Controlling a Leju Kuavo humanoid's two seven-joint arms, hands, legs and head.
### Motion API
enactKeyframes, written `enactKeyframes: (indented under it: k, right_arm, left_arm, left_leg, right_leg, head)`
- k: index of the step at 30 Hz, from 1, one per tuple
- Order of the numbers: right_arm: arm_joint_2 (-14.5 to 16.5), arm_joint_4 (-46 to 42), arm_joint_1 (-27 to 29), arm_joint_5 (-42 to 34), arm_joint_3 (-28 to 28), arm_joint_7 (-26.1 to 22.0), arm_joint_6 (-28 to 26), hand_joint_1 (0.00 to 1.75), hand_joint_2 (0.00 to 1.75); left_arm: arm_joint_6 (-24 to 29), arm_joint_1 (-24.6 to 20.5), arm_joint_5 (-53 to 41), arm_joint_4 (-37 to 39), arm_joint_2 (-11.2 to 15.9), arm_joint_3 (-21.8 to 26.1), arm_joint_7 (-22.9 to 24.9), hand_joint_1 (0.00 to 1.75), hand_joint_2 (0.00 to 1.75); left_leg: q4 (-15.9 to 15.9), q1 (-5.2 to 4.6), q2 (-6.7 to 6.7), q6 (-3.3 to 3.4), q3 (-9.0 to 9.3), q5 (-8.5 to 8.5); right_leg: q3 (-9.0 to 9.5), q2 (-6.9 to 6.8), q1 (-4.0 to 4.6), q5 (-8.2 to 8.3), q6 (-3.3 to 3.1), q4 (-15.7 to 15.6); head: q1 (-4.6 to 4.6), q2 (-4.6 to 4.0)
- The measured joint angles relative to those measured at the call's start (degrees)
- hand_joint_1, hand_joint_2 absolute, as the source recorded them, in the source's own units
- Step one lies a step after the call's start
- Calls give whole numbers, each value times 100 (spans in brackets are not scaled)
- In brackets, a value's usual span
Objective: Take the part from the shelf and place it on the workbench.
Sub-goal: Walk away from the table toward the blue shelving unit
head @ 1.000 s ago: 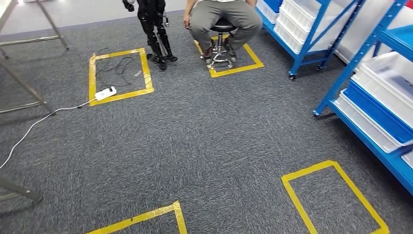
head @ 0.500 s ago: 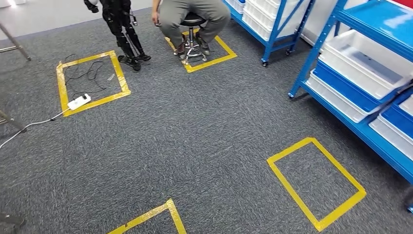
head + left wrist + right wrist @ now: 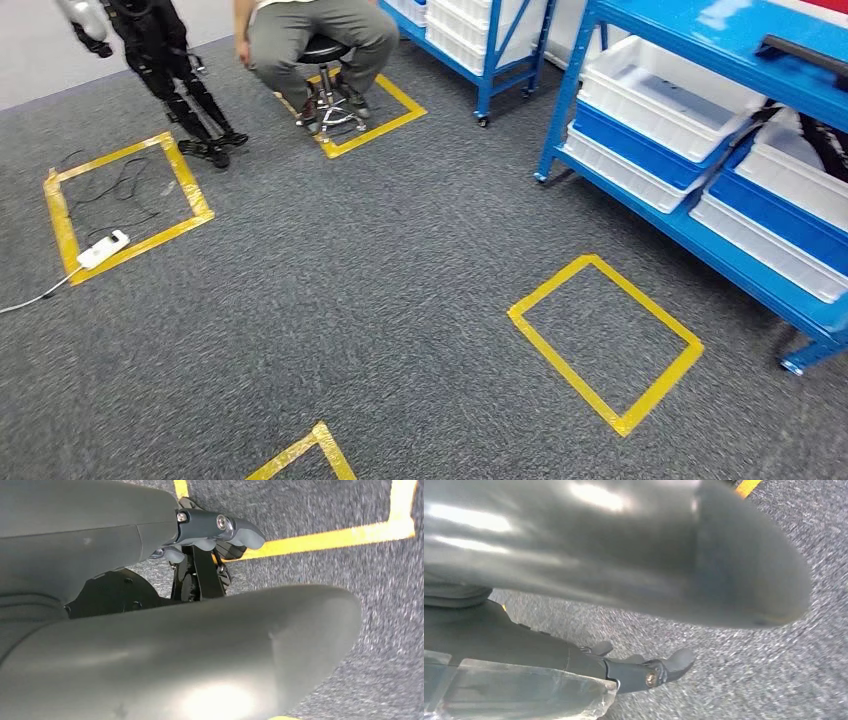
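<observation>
The left hand [image 3: 200,535] hangs over grey carpet [image 3: 380,280] with its fingers [image 3: 240,530] released and nothing in them, and the right hand [image 3: 624,667] likewise has its fingers [image 3: 676,661] stretched out, grasping nothing. In the head view a yellow tape rectangle [image 3: 545,335] marks the carpet in front of a blue shelf [image 3: 650,20] stacked with white bins [image 3: 670,95]. A dark long part [image 3: 800,52] lies on the shelf's top level, and a person [image 3: 310,30] sits on a stool farther back.

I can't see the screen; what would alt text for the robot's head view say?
A blue metal shelf rack holding white plastic bins stands at the right of a grey carpet marked with yellow tape rectangles. Farther back, a person sits on a black stool.
</observation>
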Motion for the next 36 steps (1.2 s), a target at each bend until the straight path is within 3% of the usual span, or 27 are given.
enactKeyframes:
  k: [2,3,5,6,7,10,11,12,13,14,15,16,18,19,20,22,24,26,27,28,30,32,36]
  right_arm:
    - [0,0,0,0,0,0,0,0,0]
    - [1,0,0,0,0,0,0,0,0]
    - [19,-1,-8,1,2,0,0,0,0]
    - [27,-1,-4,17,6,0,1,0,0]
    - [33,-2,-6,39,16,0,4,0,0]
    - [9,-2,-25,110,59,0,23,0,0]
    - [2,-2,-25,123,73,0,27,0,0]
    - [-2,-2,-19,135,86,0,28,0,0]
    - [-7,-2,-9,148,97,0,29,0,0]
    - [-14,-2,-3,164,105,0,34,0,0]
    - [-10,-2,-9,178,114,0,44,0,0]
    - [-18,-3,-23,195,124,1,55,0,44]
    - [-17,-7,-46,229,142,4,72,0,131]
    - [-28,-9,-46,252,148,8,72,0,175]
    - [-29,-9,-39,271,154,13,69,0,175]
    - [-26,-9,-27,308,172,28,64,0,175]
    - [-16,-9,-36,333,191,41,63,0,175]
    - [-18,-9,-53,352,207,55,69,0,175]
    - [-17,-9,-54,363,218,63,73,0,175]
    - [-17,-9,-52,376,229,73,76,0,175]
    - [-16,-9,-53,431,254,91,72,0,175]
    - [-17,-9,-56,526,295,107,61,0,175]
    - [-48,-10,-44,663,399,139,28,0,175]
  left_arm:
    - [0,0,-1,0,0,0,0,0,0]
    - [0,0,-2,0,1,0,0,0,0]
    - [0,-1,-3,-1,21,-1,1,0,0]
    - [-3,-8,-3,-2,27,-1,3,0,0]
    - [-8,-12,-2,-2,32,-1,4,0,0]
    - [-27,-12,3,-2,20,0,4,0,0]
    - [-31,-10,4,-2,18,0,4,0,0]
    - [-33,-10,4,-2,14,0,4,0,0]
    - [-33,-10,4,-2,10,0,4,0,0]
    - [-29,-10,4,-2,7,0,4,0,0]
    - [-24,-10,-1,-6,10,0,1,0,0]
    - [-18,-10,-11,-8,11,-1,-8,0,0]
    - [-2,-15,-49,-12,17,-4,-38,0,0]
    - [14,-22,-72,-10,11,-10,-54,0,0]
    - [32,-29,-98,-11,8,-16,-67,0,0]
    - [79,-36,-135,-13,7,-27,-90,0,0]
    - [113,-21,-160,-14,10,-28,-103,0,0]
    - [135,1,-184,-13,8,-30,-99,0,0]
    - [146,6,-194,-13,9,-31,-96,0,0]
    - [155,8,-200,-13,10,-34,-94,0,0]
    - [178,6,-215,-14,13,-46,-94,0,0]
    - [202,-2,-240,-14,16,-61,-94,0,0]
    - [232,-8,-264,-13,-17,-86,-94,0,0]
  left_leg:
    - [-14,0,-1,1,6,9]
    - [-185,-4,-26,18,84,106]
    - [-808,-26,-241,118,359,350]
    - [-1186,-34,-273,180,523,503]
    - [-1414,-38,-252,235,616,570]
    - [-1598,-31,112,278,666,653]
    - [-1598,-25,192,268,661,648]
    - [-1597,-13,263,252,659,641]
    - [-1594,6,329,225,665,631]
    - [-1586,25,395,184,679,616]
    - [-1575,27,458,130,693,594]
    - [-1562,23,523,70,714,566]
    - [-1549,2,634,-26,757,520]
    - [-1553,13,686,-60,785,511]
    - [-1552,41,694,-92,804,496]
    - [-1345,96,487,-131,739,318]
    - [-654,104,157,-123,429,-90]
    - [89,95,31,-100,56,-375]
    - [196,95,20,-84,-23,-341]
    - [92,95,19,-63,-2,-203]
    - [-620,93,12,1,289,245]
    - [-1208,65,3,39,529,489]
    - [-1365,-12,-6,-28,552,532]
  right_leg:
    - [1,3,0,0,0,0]
    - [6,31,4,0,0,0]
    - [-12,170,8,10,22,4]
    - [-68,185,12,10,54,36]
    - [-205,111,6,-59,79,208]
    - [-834,-240,-48,-471,131,1272]
    - [-957,-269,-79,-528,173,1502]
    - [-976,-293,-115,-505,237,1536]
    - [-871,-331,-153,-401,321,1337]
    - [-649,-423,-197,-243,413,930]
    - [-426,-589,-222,-108,476,518]
    - [-238,-725,-222,-1,498,181]
    - [-110,-847,-190,60,424,-50]
    - [-106,-774,-175,68,369,-51]
    - [-104,-712,-195,74,316,-56]
    - [-91,-612,-217,93,221,-75]
    - [-86,-539,-198,101,130,-86]
    - [-83,-459,-154,96,79,-84]
    - [-76,-414,-137,95,72,-81]
    - [-66,-375,-126,93,72,-77]
    - [-44,-306,-116,91,75,-71]
    - [-59,-262,-72,80,104,-49]
    - [-151,-255,13,47,126,-19]
  head:
    - [0,0]
    - [1,0]
    - [7,0]
    - [8,0]
    - [22,0]
    - [65,0]
    - [67,0]
    - [66,0]
    - [68,0]
    - [68,0]
    - [74,0]
    - [77,0]
    - [54,0]
    - [34,0]
    - [15,0]
    - [2,0]
    - [-10,0]
    - [-17,0]
    - [-16,0]
    - [-17,0]
    - [-21,0]
    - [-19,0]
    - [-13,0]
